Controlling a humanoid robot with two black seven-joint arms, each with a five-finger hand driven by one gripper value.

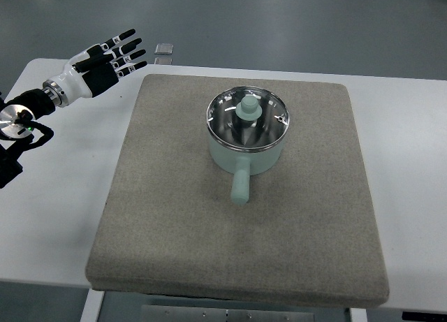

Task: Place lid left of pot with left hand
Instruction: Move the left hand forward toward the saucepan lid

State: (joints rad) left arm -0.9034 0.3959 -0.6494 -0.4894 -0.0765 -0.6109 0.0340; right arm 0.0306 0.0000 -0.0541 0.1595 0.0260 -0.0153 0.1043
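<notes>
Lid sits seated on the pot, which stands on a grey-brown mat spread over the white bench, slightly toward the far side of the mat's middle. Bare mat surrounds the pot on every side, and the stretch to the pot's left is open mat, with white bench surface beyond it. Past the bench's far edge, two small pale squares lie on the grey floor. The lid is glass with a bright metal rim and a pale mint-green knob at its centre; the pot's mirrored inside shows through the glass. The pot body is the same mint green, and its straight handle points toward the near edge of the mat. The left hand shows at the upper left, above the bench's far-left corner and well apart from the pot. Its fingers are stretched out and spread, holding and touching nothing.
</notes>
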